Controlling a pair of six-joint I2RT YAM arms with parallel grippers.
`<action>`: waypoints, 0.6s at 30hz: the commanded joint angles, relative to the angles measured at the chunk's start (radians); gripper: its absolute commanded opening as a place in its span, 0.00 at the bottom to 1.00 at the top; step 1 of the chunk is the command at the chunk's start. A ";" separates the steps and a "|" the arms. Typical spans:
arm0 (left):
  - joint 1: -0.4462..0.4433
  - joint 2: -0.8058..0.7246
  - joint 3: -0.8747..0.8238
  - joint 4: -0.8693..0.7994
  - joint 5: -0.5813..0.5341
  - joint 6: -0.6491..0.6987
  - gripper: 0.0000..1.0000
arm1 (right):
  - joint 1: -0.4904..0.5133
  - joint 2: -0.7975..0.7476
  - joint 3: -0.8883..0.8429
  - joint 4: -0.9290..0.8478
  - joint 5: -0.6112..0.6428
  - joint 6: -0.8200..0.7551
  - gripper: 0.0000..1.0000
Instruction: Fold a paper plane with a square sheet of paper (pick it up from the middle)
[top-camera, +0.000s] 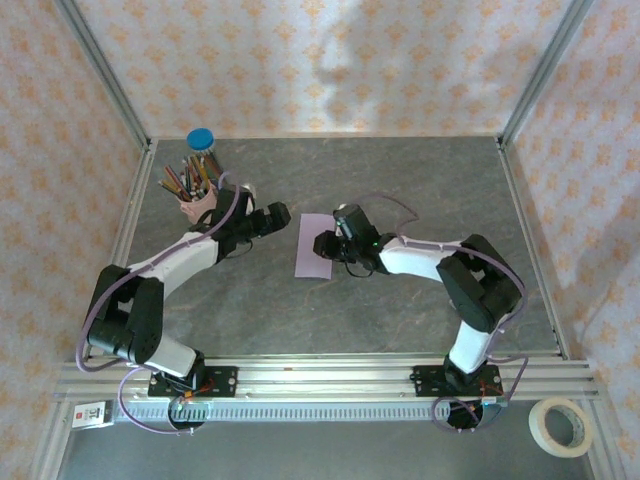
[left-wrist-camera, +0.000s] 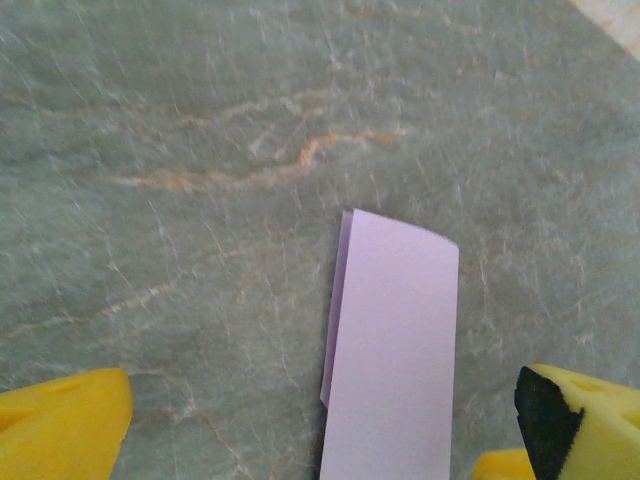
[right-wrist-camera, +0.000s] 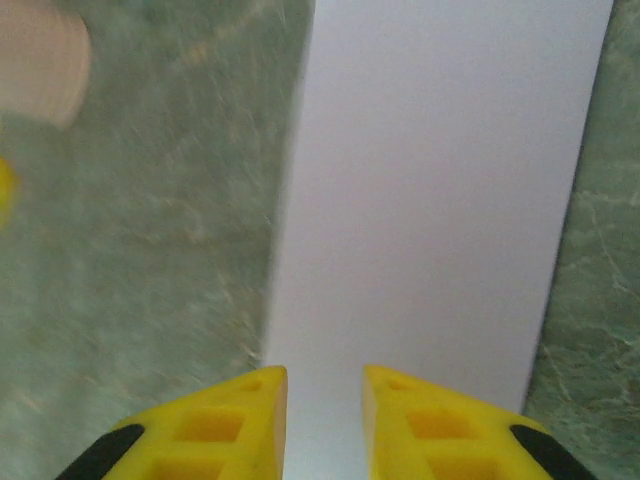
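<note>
While my right pincer (right-wrist-camera: 325, 380) sat barely parted over the folded paper (right-wrist-camera: 440, 180), my left pincer (left-wrist-camera: 322, 400) gaped wide at its short edge, open table (left-wrist-camera: 200, 120) beyond.

Robot lab test cell, not a home: a white-and-black robot arm on the left (top-camera: 170, 265) and its twin on the right (top-camera: 440, 262) are bolted side by side to a silver aluminium extrusion rail (top-camera: 330, 372), w/ a white slotted cable duct (top-camera: 320, 410) along the front. Silver aluminium frame posts (top-camera: 105, 85) box in a grey marble-look tabletop (top-camera: 400, 170), and the walls are flat panels of peach floral-print wallpaper (top-camera: 320, 60), i.e. a backdrop, not a room. Misc. bench props: a pink cup of coloured pencils (top-camera: 198, 205) at the back left, plus a roll of cream masking tape (top-camera: 561, 426) outside the rail.
</note>
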 joint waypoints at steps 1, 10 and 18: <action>0.010 -0.002 0.012 0.012 0.084 -0.024 0.99 | -0.007 0.011 -0.020 0.071 0.067 0.167 0.25; 0.004 0.034 -0.038 0.019 0.180 -0.041 0.89 | -0.027 0.098 -0.001 0.060 0.036 0.195 0.23; -0.022 0.081 -0.052 0.011 0.234 -0.053 0.75 | -0.027 0.153 0.014 0.018 0.032 0.174 0.21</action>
